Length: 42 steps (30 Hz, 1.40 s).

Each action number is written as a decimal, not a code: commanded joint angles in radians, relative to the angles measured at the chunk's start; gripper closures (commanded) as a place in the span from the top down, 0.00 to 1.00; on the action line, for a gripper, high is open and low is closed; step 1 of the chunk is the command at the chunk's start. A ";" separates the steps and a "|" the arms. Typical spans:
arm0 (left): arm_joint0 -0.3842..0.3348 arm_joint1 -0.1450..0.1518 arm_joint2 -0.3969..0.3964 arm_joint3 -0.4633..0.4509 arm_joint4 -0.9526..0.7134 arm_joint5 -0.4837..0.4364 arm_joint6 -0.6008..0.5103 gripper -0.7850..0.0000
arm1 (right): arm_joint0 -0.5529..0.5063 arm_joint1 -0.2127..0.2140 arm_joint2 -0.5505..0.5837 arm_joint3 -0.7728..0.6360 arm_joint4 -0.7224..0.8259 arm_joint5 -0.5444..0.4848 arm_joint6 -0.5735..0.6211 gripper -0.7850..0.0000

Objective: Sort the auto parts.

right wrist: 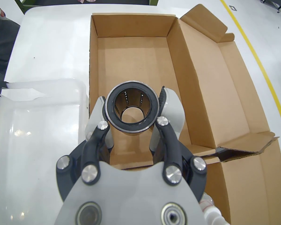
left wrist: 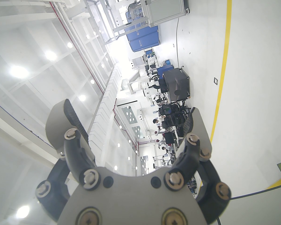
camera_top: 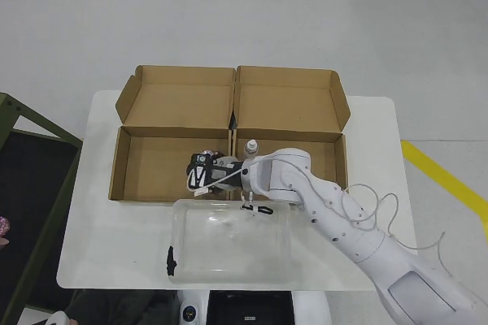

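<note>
My right gripper point(right wrist: 133, 101) is shut on a black cylindrical bearing point(right wrist: 154, 111) with a hollow bore and rows of small balls inside. It holds the bearing just above the near end of the left cardboard box point(right wrist: 131, 59), whose floor is bare. From above, the white arm reaches across the table and that gripper point(camera_top: 197, 175) sits over the right end of this box point(camera_top: 146, 166). A white bottle-shaped part point(camera_top: 251, 146) stands in the right cardboard box point(camera_top: 309, 154). My left gripper point(left wrist: 131, 113) is open, points up into the room and holds nothing.
A clear plastic bin point(camera_top: 236, 244) lies in front of the boxes, with small black pieces at its edge point(camera_top: 170, 262). Both box lids point(camera_top: 285, 97) stand open at the back. A green rack point(camera_top: 16, 162) stands left of the table.
</note>
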 commanded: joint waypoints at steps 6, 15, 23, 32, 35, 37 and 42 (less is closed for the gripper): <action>0.000 0.000 0.000 0.000 0.000 0.000 0.000 1.00 | 0.052 -0.035 -0.053 0.102 0.007 0.010 0.010 0.00; 0.000 0.000 0.000 0.000 0.000 0.000 0.000 1.00 | 0.087 -0.069 -0.091 0.203 0.010 0.009 0.008 0.00; 0.000 0.000 0.000 0.000 0.000 0.000 0.000 1.00 | 0.092 -0.085 -0.101 0.248 0.000 -0.001 0.008 0.02; 0.000 0.000 0.000 0.000 0.000 0.000 0.000 1.00 | 0.083 -0.090 -0.089 0.255 -0.014 -0.010 0.014 0.35; 0.000 0.000 0.000 0.000 0.000 0.000 0.000 1.00 | 0.079 -0.090 -0.082 0.257 -0.018 -0.016 0.015 0.37; 0.000 0.000 0.000 0.000 0.000 0.000 0.000 1.00 | 0.077 -0.090 -0.079 0.255 -0.021 -0.019 0.019 0.41; 0.000 0.000 0.000 0.000 0.000 0.000 0.000 1.00 | 0.074 -0.091 -0.070 0.249 -0.028 -0.026 0.023 0.51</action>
